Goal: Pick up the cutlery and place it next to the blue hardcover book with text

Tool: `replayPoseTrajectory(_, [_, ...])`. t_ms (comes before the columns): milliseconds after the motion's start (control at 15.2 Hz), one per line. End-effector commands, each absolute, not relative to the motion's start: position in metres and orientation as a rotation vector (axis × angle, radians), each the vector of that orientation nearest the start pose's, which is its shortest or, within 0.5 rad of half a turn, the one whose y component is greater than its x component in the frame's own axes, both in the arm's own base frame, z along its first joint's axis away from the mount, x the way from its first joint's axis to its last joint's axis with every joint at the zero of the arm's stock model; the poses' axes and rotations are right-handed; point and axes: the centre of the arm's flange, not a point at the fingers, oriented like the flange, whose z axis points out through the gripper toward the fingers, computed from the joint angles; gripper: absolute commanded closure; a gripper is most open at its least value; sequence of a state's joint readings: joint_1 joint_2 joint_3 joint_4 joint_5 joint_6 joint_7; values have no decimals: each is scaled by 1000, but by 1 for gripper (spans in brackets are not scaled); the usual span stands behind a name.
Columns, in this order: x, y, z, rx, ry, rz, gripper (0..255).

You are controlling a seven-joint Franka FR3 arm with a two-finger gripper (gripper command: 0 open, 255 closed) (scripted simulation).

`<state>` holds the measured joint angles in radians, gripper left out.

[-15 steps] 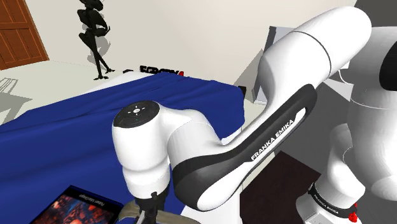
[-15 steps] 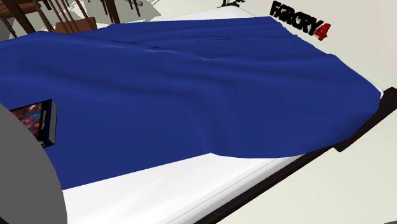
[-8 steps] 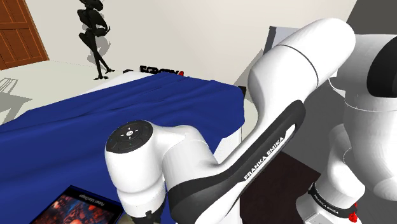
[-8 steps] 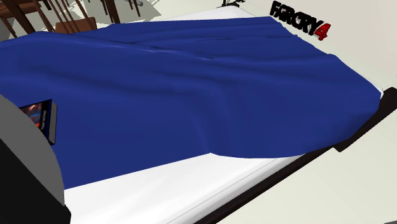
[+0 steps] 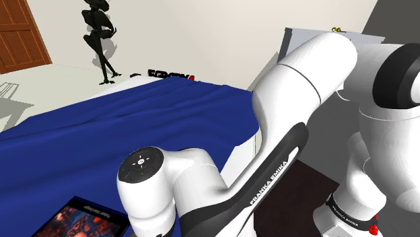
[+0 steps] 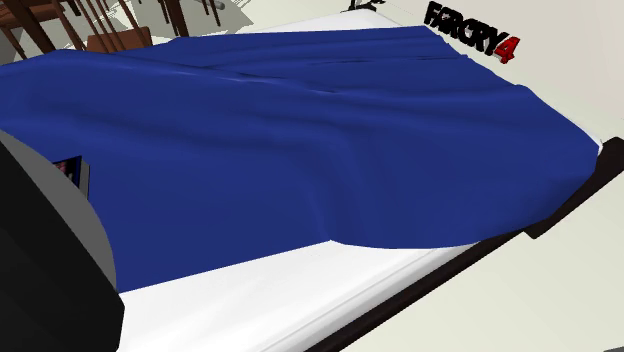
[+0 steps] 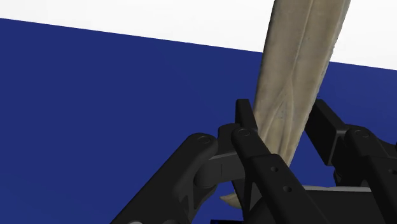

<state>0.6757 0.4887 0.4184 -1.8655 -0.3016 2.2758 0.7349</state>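
In the wrist view my gripper [image 7: 285,118] is shut on a pale beige piece of cutlery [image 7: 299,57], which sticks out beyond the black fingers [image 7: 245,130] over the blue cover. The dark book with a red and blue picture cover [image 5: 81,219] lies on the blue bedspread at the shoulder view's lower left, just left of my wrist [image 5: 141,168]. In the second exterior view a sliver of the book [image 6: 76,170] shows at the left, mostly hidden behind my arm [image 6: 50,260].
A blue bedspread [image 6: 300,130] covers a bed, with a bare white sheet [image 6: 300,300] along its near edge. Red and black lettering [image 6: 472,42] lies past the far corner. A black figure [image 5: 99,34] and a wooden door [image 5: 20,34] stand behind.
My arm has sunk lower and swung over. The gripper and cutlery have dropped below the shoulder view's bottom edge, and the arm covers more of the book in the second exterior view.
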Motion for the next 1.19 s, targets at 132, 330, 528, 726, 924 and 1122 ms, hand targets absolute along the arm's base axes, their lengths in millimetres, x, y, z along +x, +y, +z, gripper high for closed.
replayPoseTrajectory(132, [312,553,248,-3074,-815,-21,255])
replayPoseTrajectory(330, [312,553,241,-3074,-815,-21,255])
replayPoseTrajectory(528, [312,553,241,-3074,-815,-21,255])
replayPoseTrajectory(726, [312,553,241,-3074,-815,-21,0])
replayPoseTrajectory(924, [312,553,241,-3074,-815,-21,0])
replayPoseTrajectory(1122, [312,553,255,-3074,-815,-21,0])
